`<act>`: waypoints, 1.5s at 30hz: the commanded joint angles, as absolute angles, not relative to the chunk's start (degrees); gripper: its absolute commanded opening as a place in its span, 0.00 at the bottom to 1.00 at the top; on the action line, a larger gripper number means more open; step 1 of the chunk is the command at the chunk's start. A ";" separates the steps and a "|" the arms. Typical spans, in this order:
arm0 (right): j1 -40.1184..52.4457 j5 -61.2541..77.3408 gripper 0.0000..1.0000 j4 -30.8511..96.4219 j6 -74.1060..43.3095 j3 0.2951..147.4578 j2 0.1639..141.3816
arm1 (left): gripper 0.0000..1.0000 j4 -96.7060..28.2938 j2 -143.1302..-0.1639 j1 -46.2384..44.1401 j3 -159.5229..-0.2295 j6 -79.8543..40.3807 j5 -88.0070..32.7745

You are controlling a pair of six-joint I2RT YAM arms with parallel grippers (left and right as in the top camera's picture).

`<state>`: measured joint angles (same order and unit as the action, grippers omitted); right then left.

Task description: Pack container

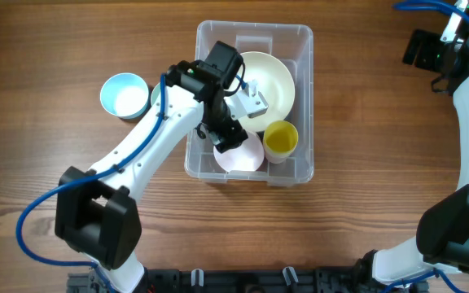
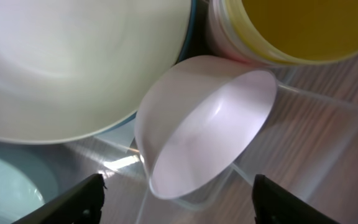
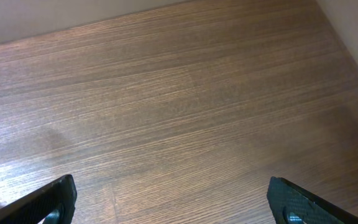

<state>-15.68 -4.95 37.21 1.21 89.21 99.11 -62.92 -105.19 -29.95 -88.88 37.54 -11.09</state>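
Overhead, the clear container (image 1: 306, 49) sits in the middle of the wooden table (image 1: 365, 163), holding a large cream bowl (image 1: 273, 77), a yellow cup (image 1: 281, 138) and a pink bowl (image 1: 243, 159). The left gripper (image 2: 176, 202) hangs inside it above the tilted pink bowl, jaws spread wide and clear of it on both sides. A pale blue bowl (image 1: 124, 94) stands just outside the container, beside the left arm. The right gripper (image 3: 173, 199), wide open and empty, hovers over bare wood at the table's far corner.

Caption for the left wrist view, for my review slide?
Left claw open over the pink bowl inside the clear container, beside the cream bowl and yellow cup.
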 commanded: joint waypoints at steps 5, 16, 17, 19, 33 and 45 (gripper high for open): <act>-15.33 -4.82 1.00 37.06 1.39 88.60 99.18 | 0.68 -56.73 -106.76 -29.89 -85.30 43.18 -13.72; -15.33 -4.82 1.00 37.06 1.34 88.60 99.18 | 0.39 -54.13 -110.26 -29.87 -84.97 43.20 -12.71; -15.35 -4.82 1.00 37.06 1.39 88.60 99.18 | 0.34 -53.65 -110.17 -29.87 -84.99 43.03 -11.62; -15.35 -4.84 1.00 37.06 1.34 88.60 99.18 | 0.29 -53.12 -110.15 -29.87 -85.10 43.03 -8.75; -15.33 -4.82 1.00 37.06 1.37 88.60 99.18 | 0.04 -53.41 -104.18 -29.89 -85.62 43.05 -4.86; -15.33 -4.82 1.00 37.06 1.37 88.60 99.18 | 0.04 -60.05 -101.69 -29.89 -85.62 43.07 -9.26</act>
